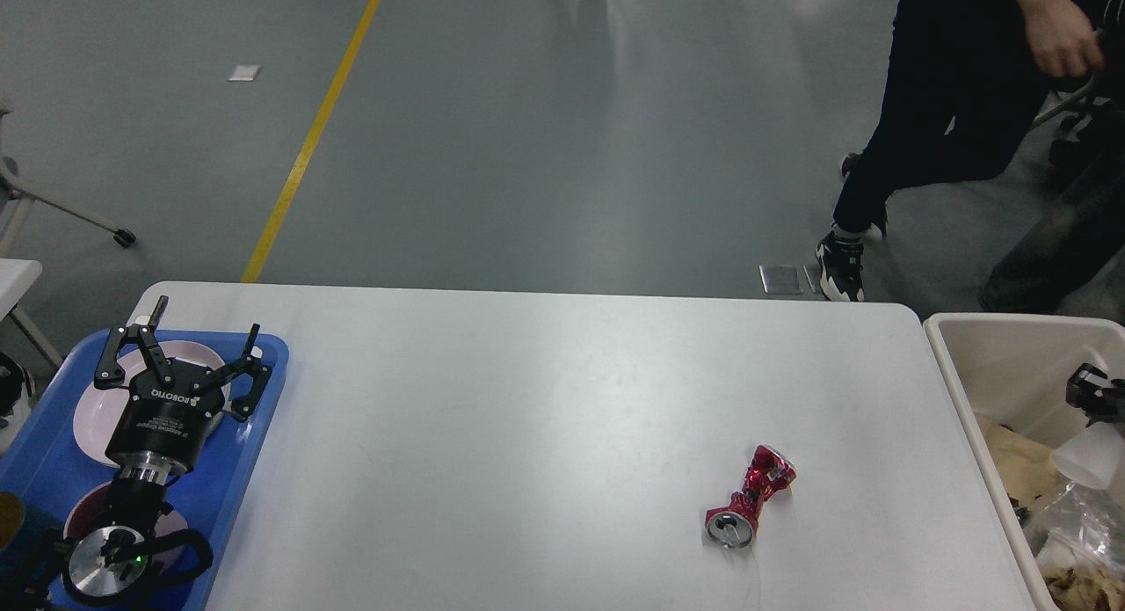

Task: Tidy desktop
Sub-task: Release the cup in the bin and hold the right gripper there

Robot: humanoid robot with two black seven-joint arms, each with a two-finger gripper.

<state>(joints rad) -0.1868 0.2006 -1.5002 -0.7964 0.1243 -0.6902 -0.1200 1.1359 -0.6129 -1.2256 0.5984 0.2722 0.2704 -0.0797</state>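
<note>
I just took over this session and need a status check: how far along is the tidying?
Plates already sit in the blue plastic tray, and trash lies in the beige plastic bin. In hand: the right claw, at the frame edge, holds a translucent white plastic cup over that bin. Left: the crushed red metal can lies on the white desktop. The left claw hovers open over the tray.
</note>
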